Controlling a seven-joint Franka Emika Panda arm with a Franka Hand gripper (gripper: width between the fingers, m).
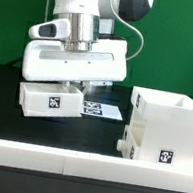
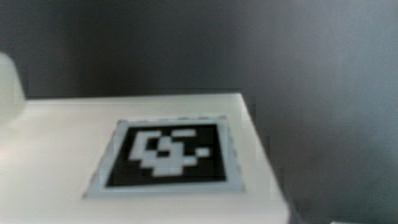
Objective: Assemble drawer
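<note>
The tray (image 1: 49, 100) I'm working with sits at the exterior view's left, a small white box with a black-and-white square tag (image 1: 54, 102) on the face turned toward that camera. It looks lifted or tipped a little off the dark counter (image 1: 5, 88), though I can't tell for certain whether its underside touches. Right above it is my claw (image 1: 73, 82), closed on the tray's top edge. The fingers are mostly hidden behind the wide white hand body and the tray itself, so I read them as closed on the tray's wall rather than spread wide, with no gap showing between them and the part.

In the wrist view the tray (image 2: 125, 110) fills the lower half, its white surface close to the lens, with its tag (image 2: 169, 153) sharp enough to make out the pattern and the rest soft with blur. No fingertip shows there.

Just beside the tray, toward the middle of the exterior view, the marker board (image 1: 101, 111) lies flat on the counter. Further to the exterior view's right stands the tall shell (image 1: 166, 118), open at the top, and a second tray (image 1: 157, 153) with its own tag sits low against its front. The low white border rail (image 1: 74, 161) runs along the near edge of the counter.
</note>
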